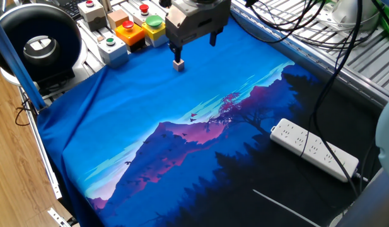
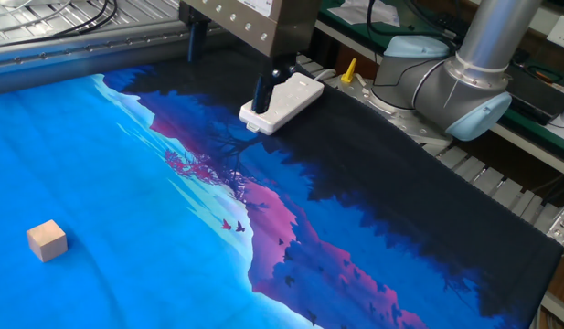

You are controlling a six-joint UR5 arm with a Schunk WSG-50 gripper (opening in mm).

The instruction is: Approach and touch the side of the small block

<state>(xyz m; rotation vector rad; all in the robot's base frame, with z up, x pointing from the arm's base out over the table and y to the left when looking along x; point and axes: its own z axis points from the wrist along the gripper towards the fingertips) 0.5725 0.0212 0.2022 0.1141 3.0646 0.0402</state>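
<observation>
The small block (image 2: 47, 240) sits alone on the bright blue part of the printed cloth (image 2: 126, 183) at the lower left, well apart from the gripper (image 2: 225, 62), which hangs at the top of the frame with its two dark fingers (image 2: 261, 92) spread wide. One finger shows in front of a white power strip (image 2: 286, 99) lying on the dark part of the cloth. To the right, the arm's grey and pale-blue joint (image 2: 446, 87) stands past the cloth's edge.

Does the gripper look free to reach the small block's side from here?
Probably yes. The gripper hangs open above the small block, which sits alone on the blue cloth with nothing beside it.
</observation>
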